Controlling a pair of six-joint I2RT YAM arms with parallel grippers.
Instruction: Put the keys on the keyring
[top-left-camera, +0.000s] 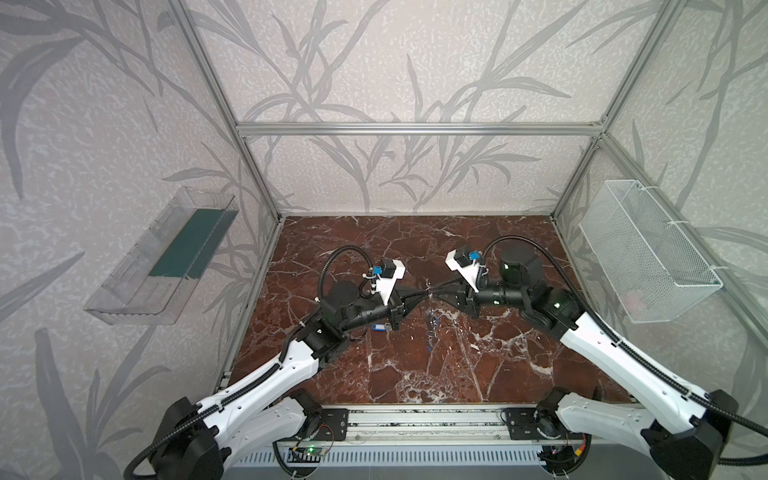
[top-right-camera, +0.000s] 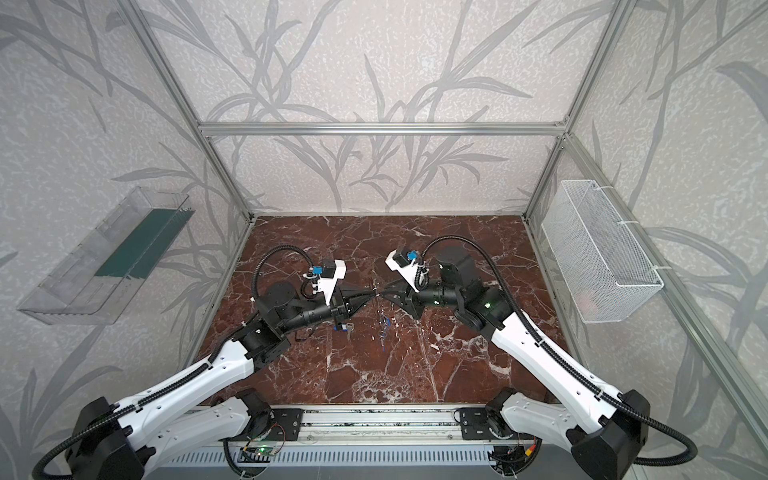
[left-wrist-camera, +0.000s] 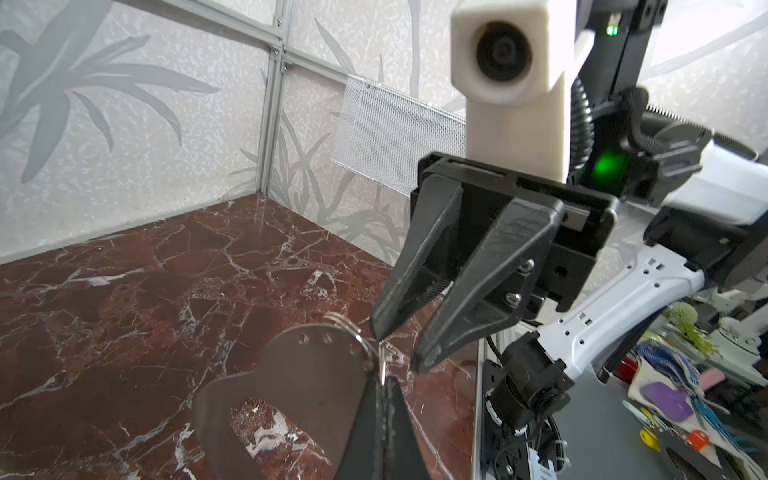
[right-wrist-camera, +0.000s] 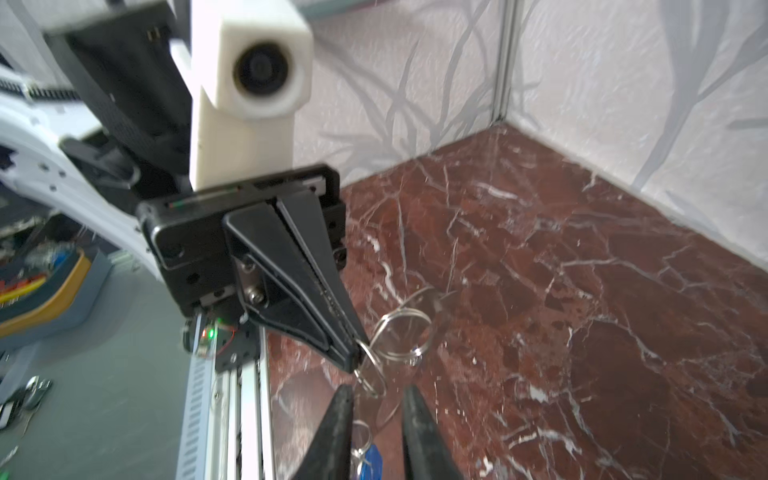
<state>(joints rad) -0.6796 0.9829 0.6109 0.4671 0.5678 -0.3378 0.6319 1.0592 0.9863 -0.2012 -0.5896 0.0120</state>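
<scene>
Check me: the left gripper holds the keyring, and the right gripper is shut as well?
No: the right gripper is open, fingertips apart, as the left wrist view shows. The left gripper does hold the keyring.

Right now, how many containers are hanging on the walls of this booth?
2: a clear plastic tray on the left wall and a white mesh basket on the right wall. Both top views show the walls plainly, so none seems hidden.
</scene>
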